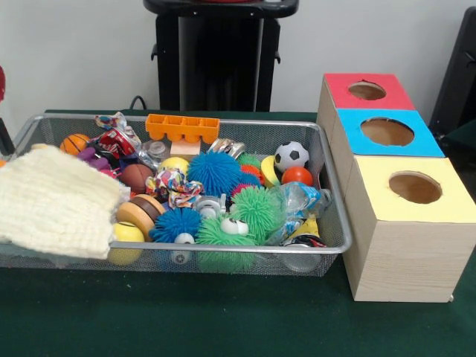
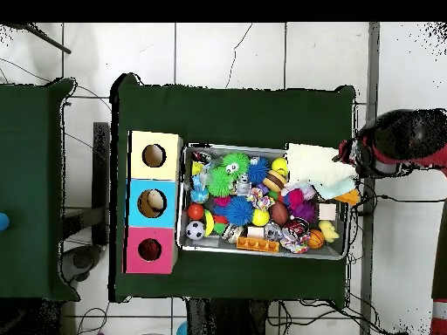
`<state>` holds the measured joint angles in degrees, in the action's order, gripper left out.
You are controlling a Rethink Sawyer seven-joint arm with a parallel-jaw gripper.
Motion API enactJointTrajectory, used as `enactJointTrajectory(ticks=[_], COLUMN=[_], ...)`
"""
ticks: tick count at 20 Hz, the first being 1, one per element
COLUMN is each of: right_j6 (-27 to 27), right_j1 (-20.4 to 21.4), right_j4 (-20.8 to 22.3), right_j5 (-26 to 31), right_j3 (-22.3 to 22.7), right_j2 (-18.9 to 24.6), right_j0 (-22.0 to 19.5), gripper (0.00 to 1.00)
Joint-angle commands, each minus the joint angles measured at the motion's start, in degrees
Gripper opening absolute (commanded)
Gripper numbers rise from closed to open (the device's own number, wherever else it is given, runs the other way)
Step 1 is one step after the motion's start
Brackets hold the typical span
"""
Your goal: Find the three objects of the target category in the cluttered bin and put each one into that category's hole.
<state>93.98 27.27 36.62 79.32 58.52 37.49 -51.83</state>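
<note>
The silver wire-mesh bin (image 1: pixel 338 223) sits on the green table, full of toys; it also shows in the overhead view (image 2: pixel 185 196). A purple fuzzy toy (image 1: pixel 92 158) peeks out behind a cream knitted cloth (image 1: pixel 56 201); it also shows in the overhead view (image 2: pixel 303 208). An orange piece (image 2: pixel 347 196) lies at the bin's end by the cloth; I cannot tell what it is. The red-topped hole (image 1: pixel 367 91) is on the far box and appears in the overhead view (image 2: pixel 150 250). My red and black arm (image 2: pixel 397 144) hangs beside the bin's cloth end. Its gripper is not clear.
Blue-topped (image 1: pixel 387 132) and yellow-topped (image 1: pixel 415 187) holes stand next to the red one. Spiky balls (image 1: pixel 216 172), a soccer ball (image 1: pixel 291 155), a basketball (image 1: pixel 74 143) and an orange tray (image 1: pixel 182 128) fill the bin. The black pedestal (image 1: pixel 219 59) stands behind.
</note>
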Motion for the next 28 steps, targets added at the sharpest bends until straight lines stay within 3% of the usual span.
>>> enactJointTrajectory(ticks=[1,4,8,14,23,28], right_j6=[0.24,0.46,6.42,10.05,8.37,6.49], right_j1=[1.81,2.23,3.93,5.35,4.41,3.51], right_j4=[-2.38,-2.94,-5.05,-6.07,-5.15,-5.80], right_j5=[10.01,8.70,-0.37,-11.48,-26.26,-30.59], right_j3=[-1.78,2.10,11.62,21.20,29.37,31.31], right_j2=[-4.82,-6.23,-8.57,-11.40,-14.99,-16.75], right_j0=[1.85,1.87,1.11,0.93,0.70,0.55], gripper=[1.00,1.00,1.00,1.00,1.00,1.00])
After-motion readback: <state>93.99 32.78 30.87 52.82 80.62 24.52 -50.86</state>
